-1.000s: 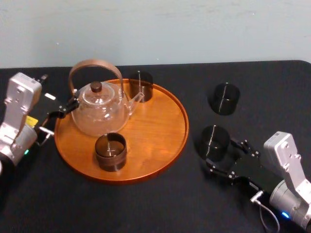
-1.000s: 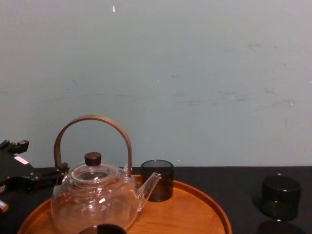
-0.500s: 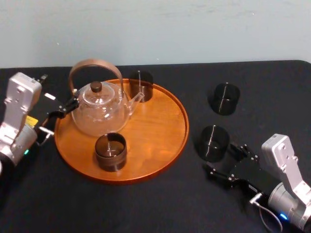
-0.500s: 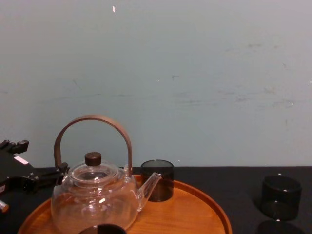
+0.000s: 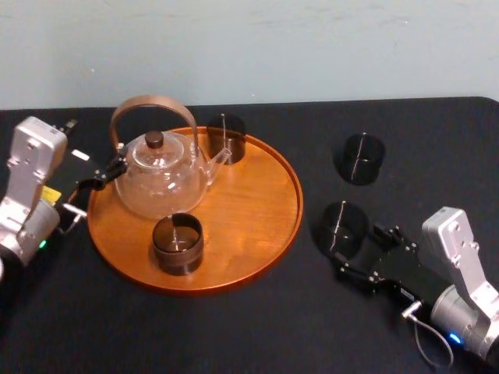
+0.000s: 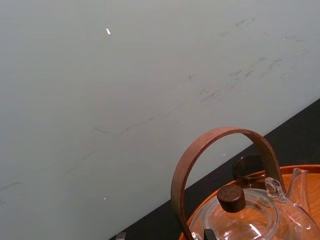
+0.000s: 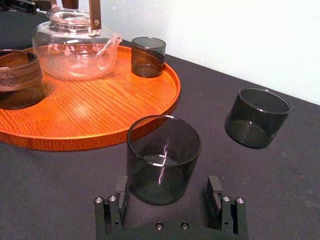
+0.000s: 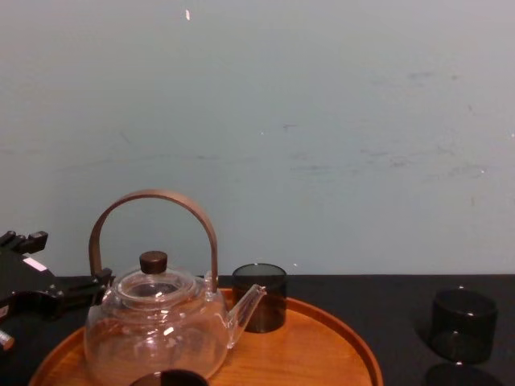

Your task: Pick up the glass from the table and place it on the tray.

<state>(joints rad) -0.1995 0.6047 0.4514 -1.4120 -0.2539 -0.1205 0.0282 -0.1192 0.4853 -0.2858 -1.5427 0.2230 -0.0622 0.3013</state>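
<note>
- table (image 5: 234,327): matte black; tray (image 5: 265,226) sits left of centre.
- right gripper (image 5: 361,251): jaws apart, the nearer arm (left gripper (image 5: 97,181) idles at the tray's left rim).
- glass (image 7: 163,155): upright on the table, right of the tray, dead ahead between those jaws, not yet gripped.

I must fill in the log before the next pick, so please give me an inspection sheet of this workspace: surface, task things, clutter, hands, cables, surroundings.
Surface: black table, no spill seen.
Task things: round wooden tray; near glass upright on the table, just right of the tray.
Clutter: teapot, dark glass and brown cup on the tray; second dark glass on the table, farther back.
Hands: right hand open, a finger on each side of the near glass, not closed on it; left hand parked by the tray's left rim.
Cables: thin loop at the right wrist.
Surroundings: pale scuffed wall.
</note>
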